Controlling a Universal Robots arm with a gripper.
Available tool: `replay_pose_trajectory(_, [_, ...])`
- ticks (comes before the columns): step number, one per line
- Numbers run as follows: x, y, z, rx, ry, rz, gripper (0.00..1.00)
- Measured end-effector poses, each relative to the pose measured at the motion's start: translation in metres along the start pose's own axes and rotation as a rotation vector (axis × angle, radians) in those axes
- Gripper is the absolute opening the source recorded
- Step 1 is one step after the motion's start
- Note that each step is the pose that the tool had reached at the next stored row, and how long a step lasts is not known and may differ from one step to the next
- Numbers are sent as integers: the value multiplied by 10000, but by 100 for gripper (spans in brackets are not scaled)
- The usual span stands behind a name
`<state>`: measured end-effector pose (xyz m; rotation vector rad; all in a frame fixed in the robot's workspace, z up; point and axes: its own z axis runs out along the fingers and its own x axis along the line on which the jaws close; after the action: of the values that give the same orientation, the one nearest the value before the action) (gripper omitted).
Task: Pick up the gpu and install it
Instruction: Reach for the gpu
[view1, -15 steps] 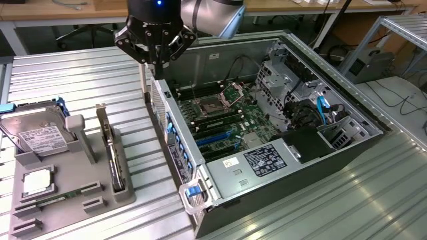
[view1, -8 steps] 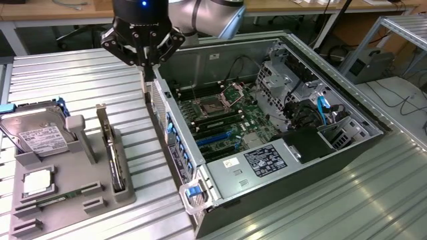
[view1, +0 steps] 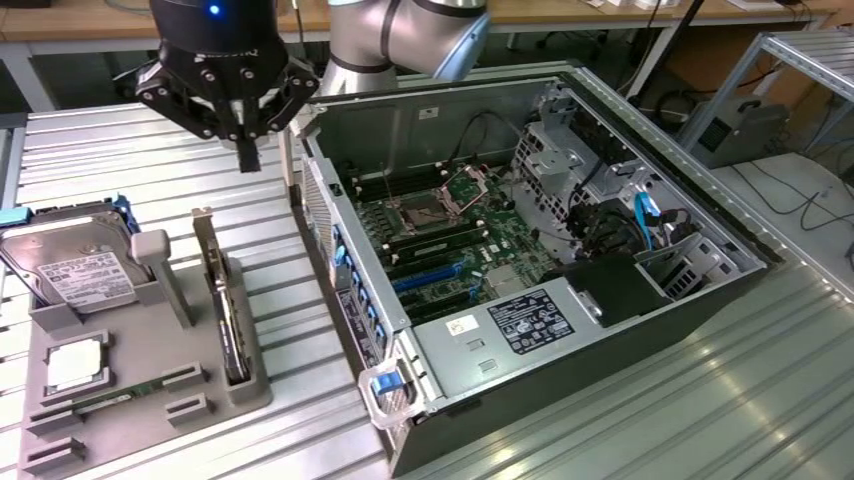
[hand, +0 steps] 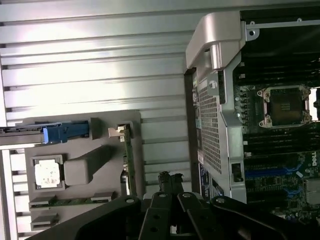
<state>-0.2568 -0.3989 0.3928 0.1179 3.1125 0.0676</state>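
Note:
The gpu (view1: 230, 318) stands on its long edge in a slot of the grey holder (view1: 147, 340), its silver end bracket (view1: 203, 228) pointing up at the far end. In the wrist view the gpu (hand: 127, 157) shows edge-on, with the bracket (hand: 119, 131) at one end. My gripper (view1: 248, 163) hangs above the ribbed table, beyond the holder's far end and beside the open computer case (view1: 534, 250). Its fingers are shut together with nothing between them, clear of the card. The fingertips (hand: 170, 177) hang below the black gripper body.
The holder also carries a silver hard drive (view1: 74, 272), a processor chip (view1: 76, 365) and a green memory stick (view1: 114, 397). Inside the case lie the motherboard (view1: 441, 240) with blue slots (view1: 430, 275), and cables (view1: 647, 220) at the exterior view's right.

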Motion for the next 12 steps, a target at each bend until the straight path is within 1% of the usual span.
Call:
replay_pose_trajectory(2, [109,-8,-1,0,0,2,11])
replay_pose_trajectory(3, [135,-10,-2,0,0,1,11])
replay_pose_trajectory(5, [232,-18,-3,1,1,0,11])
replay_pose_trajectory(12, [392,-30,-4,-1,-1,1,11])
